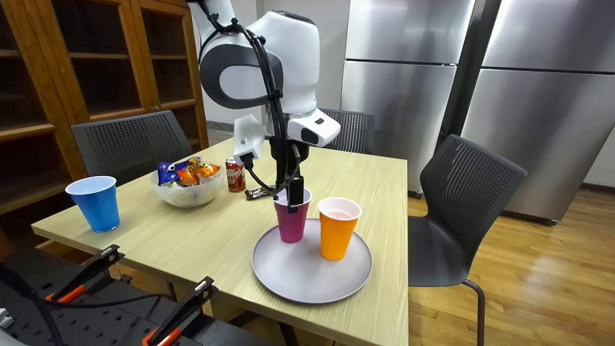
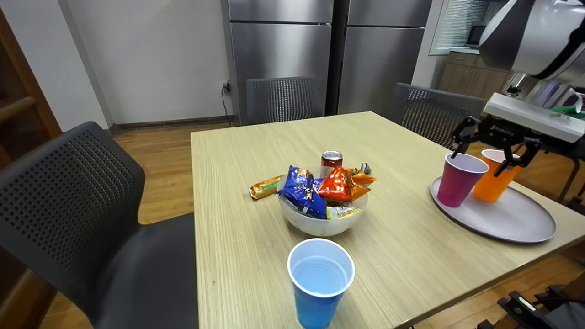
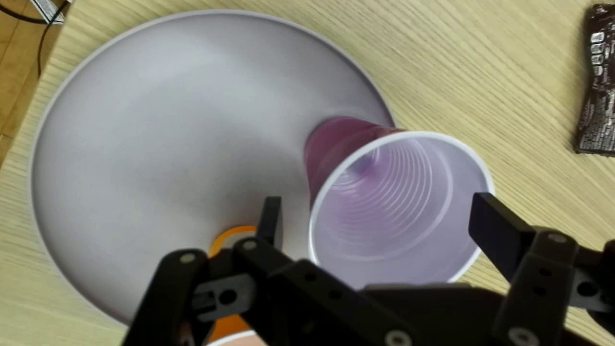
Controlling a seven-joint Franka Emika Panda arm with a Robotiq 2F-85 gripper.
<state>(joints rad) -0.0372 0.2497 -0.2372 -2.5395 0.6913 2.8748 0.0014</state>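
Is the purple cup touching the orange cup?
Apart: in an exterior view, plate and table show between the purple cup and the orange cup.

Arm (image 1: 297, 62) overhead; hand (image 2: 475, 165) points down; fingers (image 3: 499, 235) spread apart.

Brightly, evenly lit, seemingly from overhead. Streaked with diffuse glare around 1 o'clock on steel refrigerators (image 1: 401, 105) in both exterior views. In an exterior view, glossy on wooden floor (image 1: 552, 278) at 4 o'clock, dimmest in cabinet (image 1: 96, 62) at 10 o'clock, slanted and stretched toward 3 o'clock edge. Slightly soft throughout, smeared in fine detail. In wrist view, pale with sheen on plate (image 3: 178, 144) at 10 o'clock, shadowed nearer center. Blurred on near parts of hand (image 3: 377, 211) at 6 o'clock; too fuzzy for reading print on wrapper (image 3: 598, 81) at 2 o'clock.
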